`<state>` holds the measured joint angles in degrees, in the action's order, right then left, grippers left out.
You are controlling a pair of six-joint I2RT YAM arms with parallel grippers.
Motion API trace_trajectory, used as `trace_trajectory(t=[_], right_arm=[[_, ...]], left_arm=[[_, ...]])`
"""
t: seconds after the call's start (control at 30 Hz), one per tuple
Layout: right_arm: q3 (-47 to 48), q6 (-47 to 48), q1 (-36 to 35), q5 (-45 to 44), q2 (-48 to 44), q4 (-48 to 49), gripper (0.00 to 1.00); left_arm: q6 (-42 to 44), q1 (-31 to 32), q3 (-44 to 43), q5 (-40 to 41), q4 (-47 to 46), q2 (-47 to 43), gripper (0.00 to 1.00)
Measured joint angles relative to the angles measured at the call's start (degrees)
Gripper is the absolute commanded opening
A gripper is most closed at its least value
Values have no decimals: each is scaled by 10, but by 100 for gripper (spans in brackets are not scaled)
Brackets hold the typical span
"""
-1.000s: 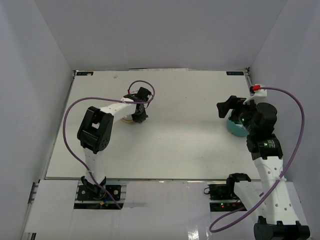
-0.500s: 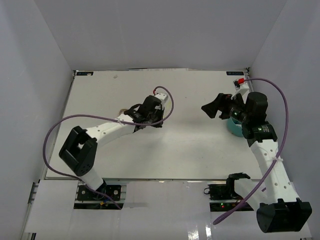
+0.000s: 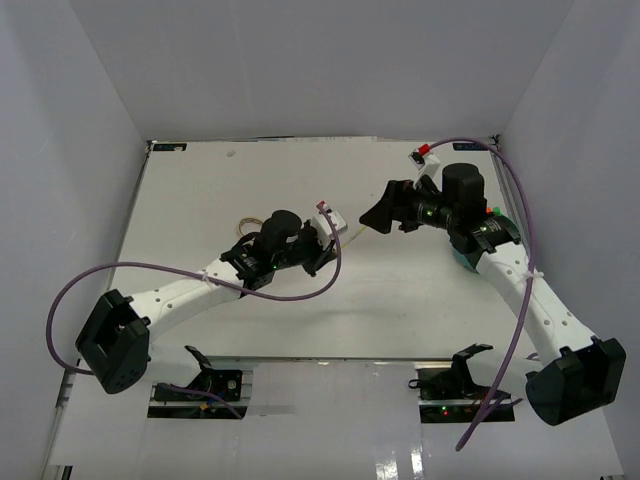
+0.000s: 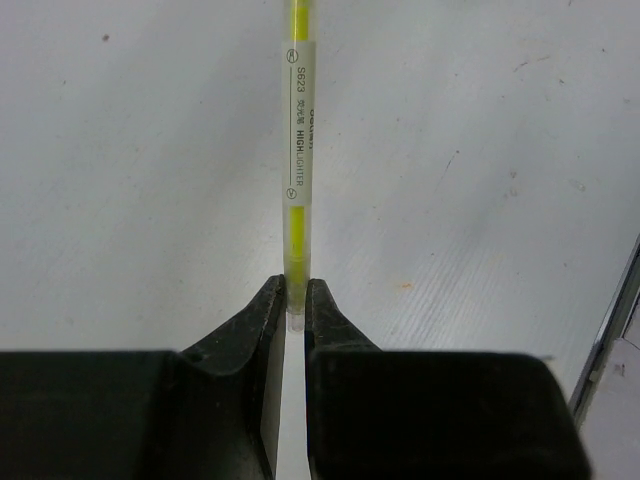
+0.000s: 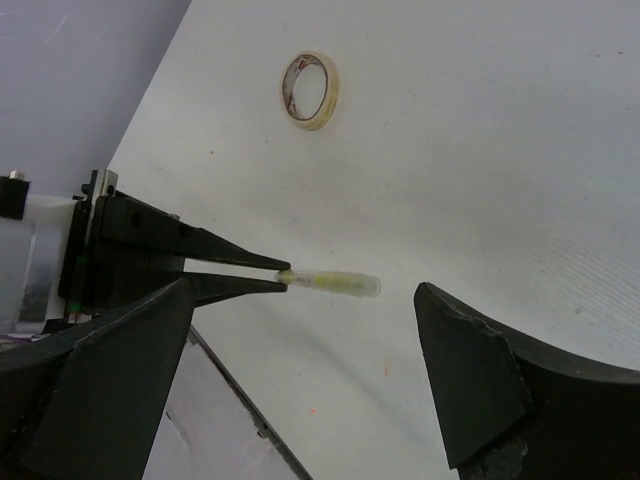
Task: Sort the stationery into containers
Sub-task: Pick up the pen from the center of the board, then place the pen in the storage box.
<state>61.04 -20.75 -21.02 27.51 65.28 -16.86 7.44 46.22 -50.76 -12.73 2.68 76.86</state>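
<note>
Stationery, from the left of the top view: a beige ring (image 3: 250, 225) lies flat on the table (image 3: 400, 300), left of centre, near my left hand (image 4: 295, 295). That hand is pinched narrow on the tail end of a slim yellow highlighter (image 4: 298, 150), which sticks straight out past the fingertips at frame centre. Right of it my right hand (image 3: 383, 208) gapes wide, holding nothing, facing the highlighter's free end. A teal organiser cup (image 3: 463, 258) peeks from under the right arm.
</note>
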Motion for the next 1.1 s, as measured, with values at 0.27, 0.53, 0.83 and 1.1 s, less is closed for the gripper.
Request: trace_trajectory(t=[0.27, 0.53, 0.83, 1.1], right_arm=[[27, -5, -41, -23, 46, 3, 72], [30, -7, -58, -37, 52, 3, 27], [30, -14, -65, -47, 54, 5, 8], [39, 31, -66, -202, 16, -37, 8]], left_arm=[[31, 0, 28, -17, -47, -34, 0], [35, 0, 33, -19, -60, -34, 0], [30, 0, 44, -10, -75, -35, 30], [-16, 0, 35, 52, -67, -25, 98]])
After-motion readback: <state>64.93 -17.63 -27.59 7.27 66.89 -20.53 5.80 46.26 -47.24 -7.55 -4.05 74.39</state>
